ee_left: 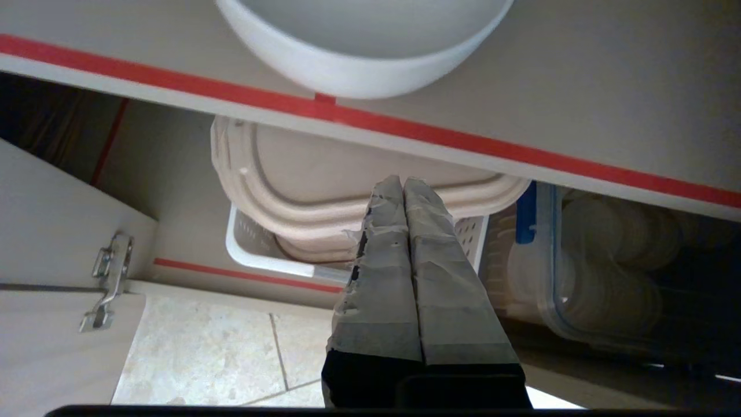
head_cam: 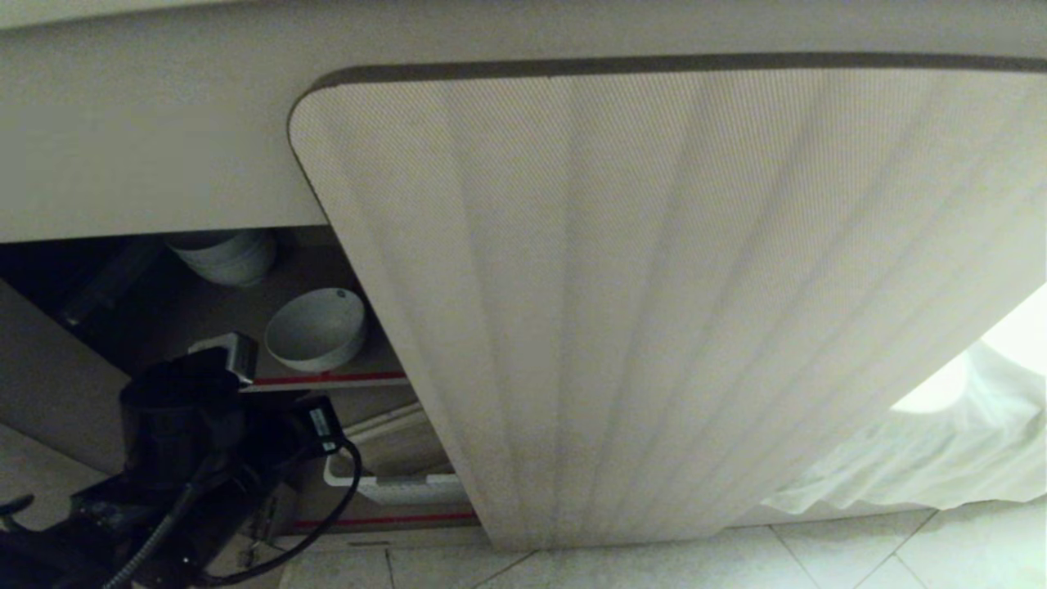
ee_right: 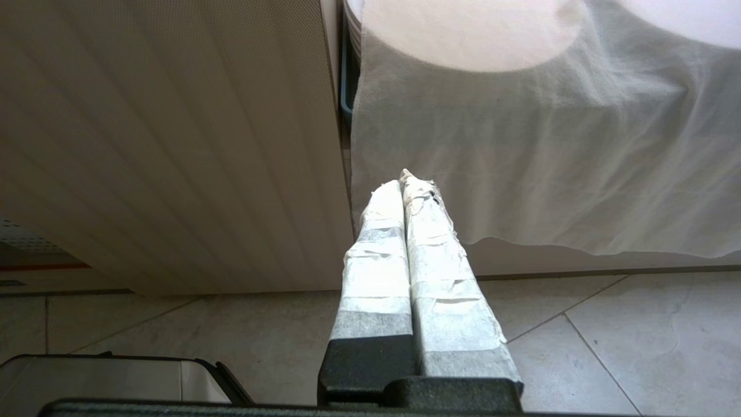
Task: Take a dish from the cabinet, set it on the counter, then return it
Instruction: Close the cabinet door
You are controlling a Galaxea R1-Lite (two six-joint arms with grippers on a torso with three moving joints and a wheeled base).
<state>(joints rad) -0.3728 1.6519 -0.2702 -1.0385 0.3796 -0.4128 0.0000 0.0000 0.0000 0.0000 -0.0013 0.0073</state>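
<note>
The dish (head_cam: 315,327), a small white bowl, stands on the cabinet's upper shelf (head_cam: 327,379), just behind its red front strip. In the left wrist view the dish (ee_left: 359,63) sits at the shelf's front edge. My left gripper (ee_left: 402,182) is shut with nothing in it. It hovers below that edge, clear of the dish, in front of the lower compartment. The ribbed beige cabinet door (head_cam: 654,286) stands open, and the counter's thick cream edge (head_cam: 147,147) runs above. Over the floor tiles beside the door hangs my right gripper (ee_right: 402,182), shut and empty.
A stack of white bowls (head_cam: 225,254) sits deeper on the upper shelf. Below are a white perforated basket (ee_left: 255,255) holding beige trays and a clear container with a blue clip (ee_left: 579,278). A door hinge (ee_left: 110,278) is near the left arm. White cloth (head_cam: 941,442) drapes on the right.
</note>
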